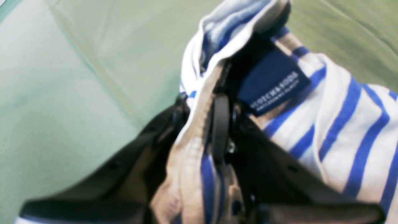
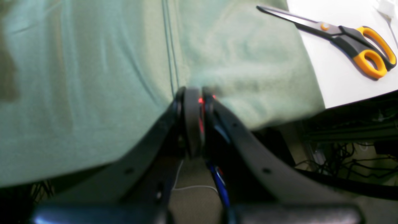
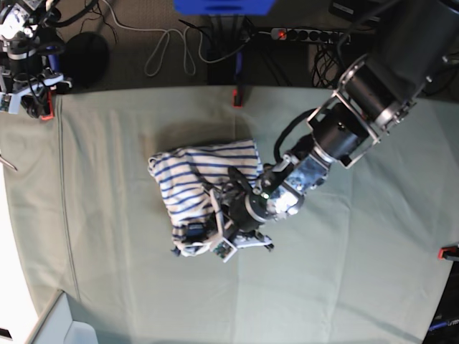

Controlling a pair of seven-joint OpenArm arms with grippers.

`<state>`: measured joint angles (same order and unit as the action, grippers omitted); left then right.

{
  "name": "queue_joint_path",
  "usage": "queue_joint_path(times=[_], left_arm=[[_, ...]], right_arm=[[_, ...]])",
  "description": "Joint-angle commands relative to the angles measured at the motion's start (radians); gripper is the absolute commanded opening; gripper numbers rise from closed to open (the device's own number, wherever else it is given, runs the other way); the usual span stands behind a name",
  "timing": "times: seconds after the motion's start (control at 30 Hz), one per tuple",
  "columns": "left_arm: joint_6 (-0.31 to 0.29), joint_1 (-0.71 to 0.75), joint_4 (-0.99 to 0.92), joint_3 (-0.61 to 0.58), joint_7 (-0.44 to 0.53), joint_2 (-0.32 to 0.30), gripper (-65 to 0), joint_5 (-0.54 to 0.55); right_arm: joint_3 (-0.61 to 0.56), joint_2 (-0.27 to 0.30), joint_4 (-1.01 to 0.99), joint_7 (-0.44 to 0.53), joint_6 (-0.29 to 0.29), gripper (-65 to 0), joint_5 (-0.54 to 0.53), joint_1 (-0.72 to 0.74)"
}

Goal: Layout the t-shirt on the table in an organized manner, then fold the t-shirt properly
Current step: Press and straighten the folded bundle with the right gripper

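Note:
The white t-shirt (image 3: pixel 201 183) with blue stripes lies bunched up in the middle of the table (image 3: pixel 358 272). From the upper right my left arm reaches down to the shirt's near edge. The left gripper (image 1: pixel 202 105) is shut on a fold of the shirt's hem, right beside the dark blue tag (image 1: pixel 273 81). Striped cloth (image 1: pixel 348 133) passes between its fingers. My right gripper (image 2: pixel 194 96) is shut with nothing in it, over the table's edge (image 2: pixel 279 118). In the base view the right arm (image 3: pixel 25 64) sits at the far left corner, well away from the shirt.
Scissors (image 2: pixel 351 40) with orange handles lie on a white surface beside the table cloth, near the right gripper. Red clamps (image 3: pixel 237 97) (image 3: pixel 448 252) mark the far and right edges. Cables and a power strip (image 3: pixel 308 34) lie beyond the far edge.

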<state>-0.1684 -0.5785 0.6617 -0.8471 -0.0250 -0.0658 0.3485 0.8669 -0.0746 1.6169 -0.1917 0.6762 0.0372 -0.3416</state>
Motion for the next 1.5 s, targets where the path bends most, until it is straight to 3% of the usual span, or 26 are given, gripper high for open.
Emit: queue_joint_path(times=[0.0,0.17,0.43,0.6,0.7,0.87,1.07,1.23,1.47], left_arm=[[0.000,-0.031,0.010,0.002,0.030,0.014,-64.5,0.004],[0.000,-0.034,0.007,0.002,0.030,0.017,-62.7,0.004],[0.000,-0.033,0.051,0.010,0.030,0.002,-40.4,0.005],[0.010,-0.010,0.229,0.022,0.032,-0.082,-32.5,0.014],[0.010,0.028,0.367,0.105,0.030,-0.113,-31.4,0.013],[0.010,0.147,0.570,0.351,-0.023,-0.170,-31.4,0.010],[0.010,0.381,0.748,0.811,-0.166,-0.220,-31.4,0.013],[0.008,0.581,0.823,1.199,-0.266,-0.211,-31.4,0.013],[0.002,0.791,0.904,1.445,-0.306,-0.193,-31.4,0.014]], right_arm=[[-0.007,0.011,0.018,0.024,0.022,-65.0,-0.013,0.000],[-0.016,0.011,0.018,0.024,0.022,-65.0,-0.013,-0.001],[-0.016,0.011,0.018,0.025,0.022,-65.0,-0.013,-0.001],[-0.081,0.012,0.062,0.027,0.022,-65.0,-0.013,-0.009],[-0.140,0.012,0.115,0.022,0.022,-65.0,-0.012,-0.012],[-0.259,-0.034,0.237,0.022,0.022,-65.0,-0.012,-0.009],[-0.556,-0.073,0.306,0.021,0.022,-65.0,-0.012,0.016],[-0.802,-0.069,0.190,0.019,0.022,-65.0,-0.009,0.065],[-0.895,-0.026,-0.125,0.030,0.022,-65.0,-0.010,0.174]])
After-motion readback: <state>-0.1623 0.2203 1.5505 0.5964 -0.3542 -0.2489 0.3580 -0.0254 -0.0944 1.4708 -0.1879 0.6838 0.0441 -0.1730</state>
